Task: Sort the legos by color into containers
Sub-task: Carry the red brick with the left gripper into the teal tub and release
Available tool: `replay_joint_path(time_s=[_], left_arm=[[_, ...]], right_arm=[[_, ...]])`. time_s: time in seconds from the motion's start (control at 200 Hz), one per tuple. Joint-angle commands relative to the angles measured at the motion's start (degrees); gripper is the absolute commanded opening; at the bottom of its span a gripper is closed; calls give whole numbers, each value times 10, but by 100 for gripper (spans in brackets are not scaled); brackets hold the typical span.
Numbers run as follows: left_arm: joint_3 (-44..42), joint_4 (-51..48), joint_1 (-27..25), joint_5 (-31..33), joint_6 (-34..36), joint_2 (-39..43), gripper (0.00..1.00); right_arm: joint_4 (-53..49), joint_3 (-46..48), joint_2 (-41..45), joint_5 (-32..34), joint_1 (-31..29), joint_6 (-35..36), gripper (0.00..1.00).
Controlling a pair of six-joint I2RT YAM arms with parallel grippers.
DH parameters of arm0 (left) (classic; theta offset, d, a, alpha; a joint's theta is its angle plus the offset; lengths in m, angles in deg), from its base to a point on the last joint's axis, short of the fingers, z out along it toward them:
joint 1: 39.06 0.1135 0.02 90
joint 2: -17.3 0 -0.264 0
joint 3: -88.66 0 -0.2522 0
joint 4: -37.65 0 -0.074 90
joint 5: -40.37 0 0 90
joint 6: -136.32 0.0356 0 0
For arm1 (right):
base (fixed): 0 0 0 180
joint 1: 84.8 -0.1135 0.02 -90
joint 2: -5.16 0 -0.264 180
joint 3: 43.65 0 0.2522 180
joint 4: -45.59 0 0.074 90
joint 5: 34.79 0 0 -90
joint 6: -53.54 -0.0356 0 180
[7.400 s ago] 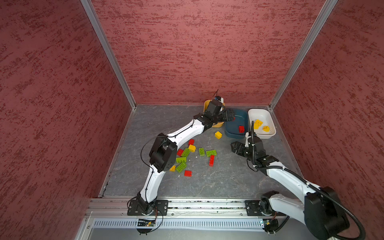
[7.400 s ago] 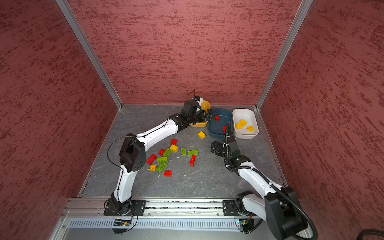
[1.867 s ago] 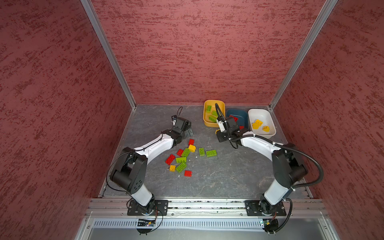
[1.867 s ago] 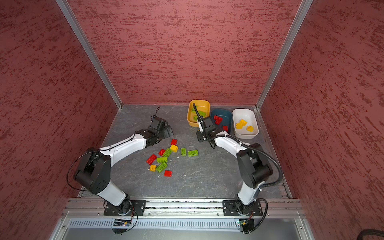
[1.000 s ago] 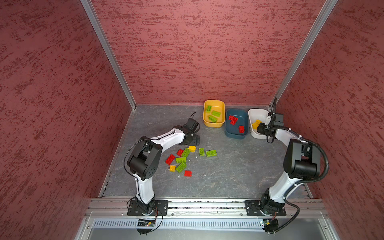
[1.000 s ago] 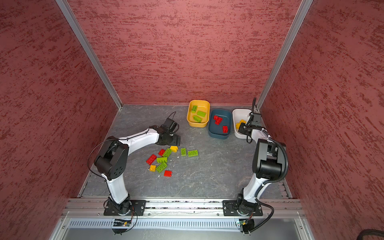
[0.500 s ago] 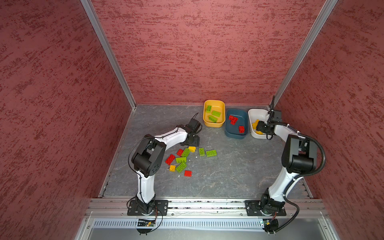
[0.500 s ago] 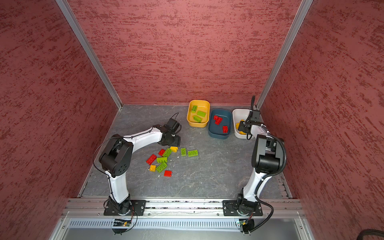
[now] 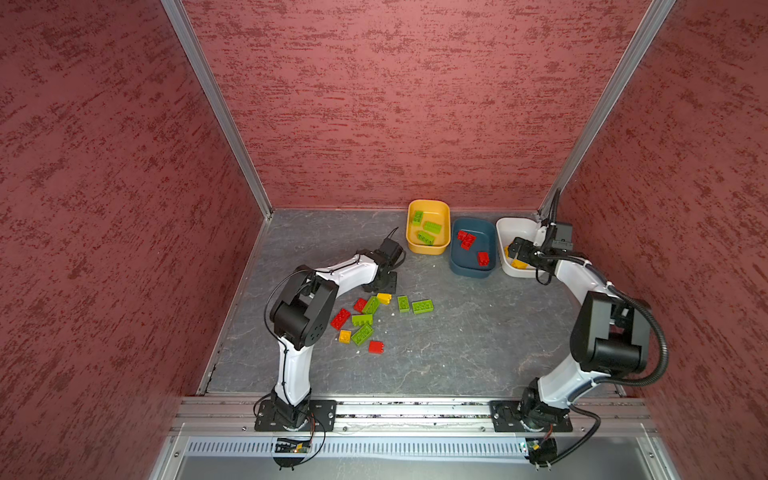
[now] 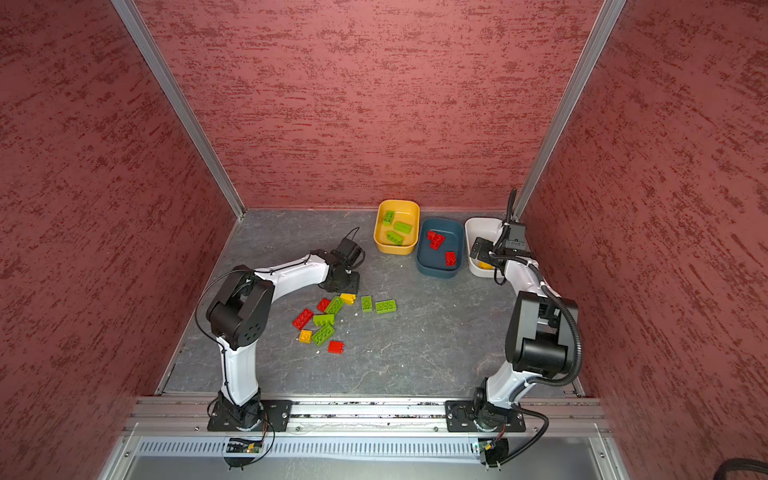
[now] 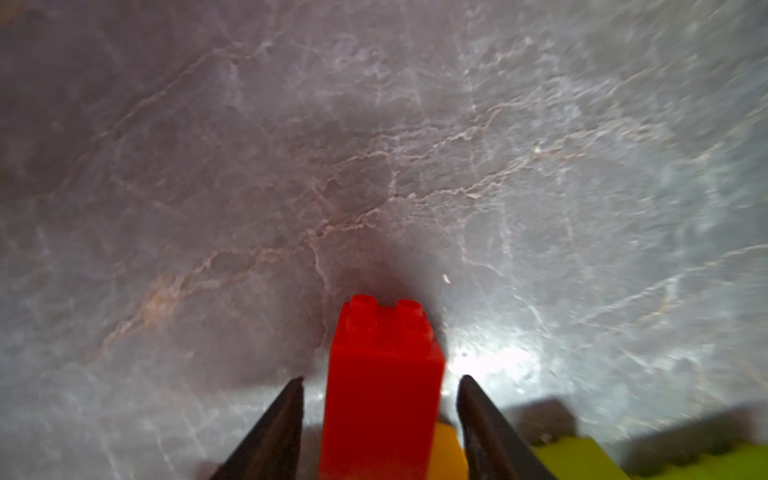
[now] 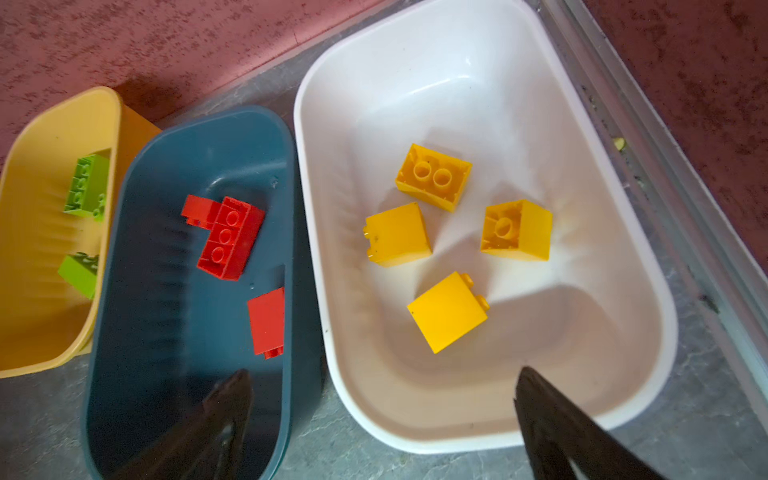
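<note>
While the left gripper (image 11: 380, 377) reaches down at the far edge of the loose bricks (image 9: 362, 320), its fingers (image 11: 286, 415) straddle a red brick (image 11: 380, 419) with slim gaps either side, not pinching it. Farther right, green bricks (image 9: 432, 226) lie in the yellow tub (image 9: 444, 208) and red bricks (image 9: 467, 240) in the teal tub (image 9: 473, 272). Rightmost, the right gripper (image 12: 383, 370) hangs spread wide and empty over the white tub (image 12: 623, 249), with four yellow bricks (image 12: 446, 311) inside.

Yellow tub (image 9: 441, 212): three lime bricks (image 9: 432, 227). Teal tub (image 9: 465, 266): three red bricks (image 12: 230, 237). White tub (image 12: 457, 62): four yellow bricks (image 12: 446, 311), tipped over. Floor: loose cluster (image 9: 362, 320) of lime, red and yellow pieces. One red brick (image 11: 382, 353) sits between my left gripper's (image 11: 381, 377) parted fingers, with a gap on each side.
</note>
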Motion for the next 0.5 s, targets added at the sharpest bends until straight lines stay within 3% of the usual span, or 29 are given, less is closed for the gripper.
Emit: replay_joint_path(time_s=[0.0,0.185,0.306,0.496], left_arm=[[20,15,-3,17,-2,-16,46],[11,46,-14,-12,6,3,28],[20,54,-24,-25,10,16,24],[45,145,-33,-168,12,40,24]], right_arm=[[36,21,41,-19,-4,-22,99],[88,83,115,-21,-4,-56,99],[153,141,169,3,-5,-72,99],[179,174,197,43,-2,-105,99]])
